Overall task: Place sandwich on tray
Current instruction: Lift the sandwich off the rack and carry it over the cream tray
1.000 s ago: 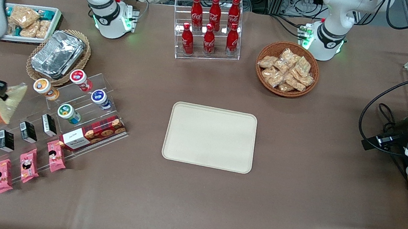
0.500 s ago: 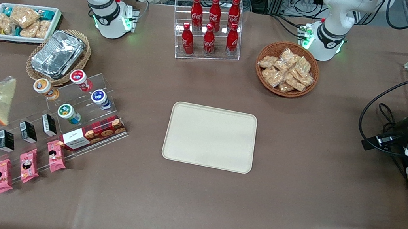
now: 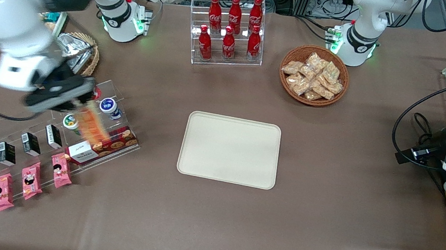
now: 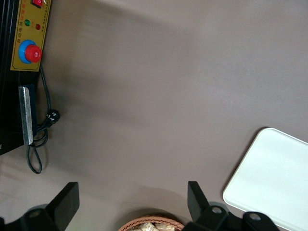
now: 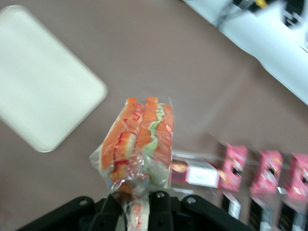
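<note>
The sandwich (image 3: 92, 124) is a wedge in clear wrap with orange-red, white and green layers. My right gripper (image 3: 78, 98) is shut on its wrapped end and holds it in the air above the clear stepped snack stand. In the right wrist view the sandwich (image 5: 139, 139) hangs out from the gripper (image 5: 134, 204), layers facing the camera. The cream tray (image 3: 230, 149) lies flat in the middle of the table, toward the parked arm from the gripper. It also shows in the right wrist view (image 5: 43, 77) and in the left wrist view (image 4: 274, 178).
Under the gripper stands a clear stepped stand (image 3: 52, 127) with small cups, black cartons, a red cookie box (image 3: 102, 145) and pink snack packets (image 3: 29, 180). A foil-filled wicker basket (image 3: 80, 52), a cola bottle rack (image 3: 229, 30) and a wicker basket of snacks (image 3: 314, 75) stand farther from the camera.
The right arm has swung from the table's edge toward the tray, carrying the sandwich over the snack stand. The sandwich now points edge-on toward the tray.
</note>
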### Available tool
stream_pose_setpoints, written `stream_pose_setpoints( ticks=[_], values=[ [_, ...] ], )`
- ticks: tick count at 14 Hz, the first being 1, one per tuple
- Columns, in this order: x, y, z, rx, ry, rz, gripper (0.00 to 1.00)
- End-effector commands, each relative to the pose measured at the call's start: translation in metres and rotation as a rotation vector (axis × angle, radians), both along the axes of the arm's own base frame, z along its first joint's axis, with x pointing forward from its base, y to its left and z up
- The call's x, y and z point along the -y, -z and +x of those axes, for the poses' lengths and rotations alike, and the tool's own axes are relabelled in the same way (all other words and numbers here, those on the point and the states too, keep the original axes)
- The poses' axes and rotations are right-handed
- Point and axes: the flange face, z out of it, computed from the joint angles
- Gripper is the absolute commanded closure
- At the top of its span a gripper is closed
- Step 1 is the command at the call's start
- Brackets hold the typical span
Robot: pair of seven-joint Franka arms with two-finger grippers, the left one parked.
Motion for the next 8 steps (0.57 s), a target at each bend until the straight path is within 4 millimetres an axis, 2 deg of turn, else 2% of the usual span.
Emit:
stream_pose_setpoints(
  ticks=[1,4,5,7,8],
  values=[
    [-0.085,0.008,-0.012,-0.002,-0.153,-0.035,0.93],
    [-0.186,0.034,-0.037,0.003,-0.327,-0.074,0.93],
    [-0.214,0.041,-0.042,0.016,-0.371,-0.084,0.93],
    [-0.260,0.067,-0.046,0.046,-0.460,-0.100,0.93],
    [-0.277,0.084,-0.044,0.070,-0.498,-0.103,0.93]
  ],
)
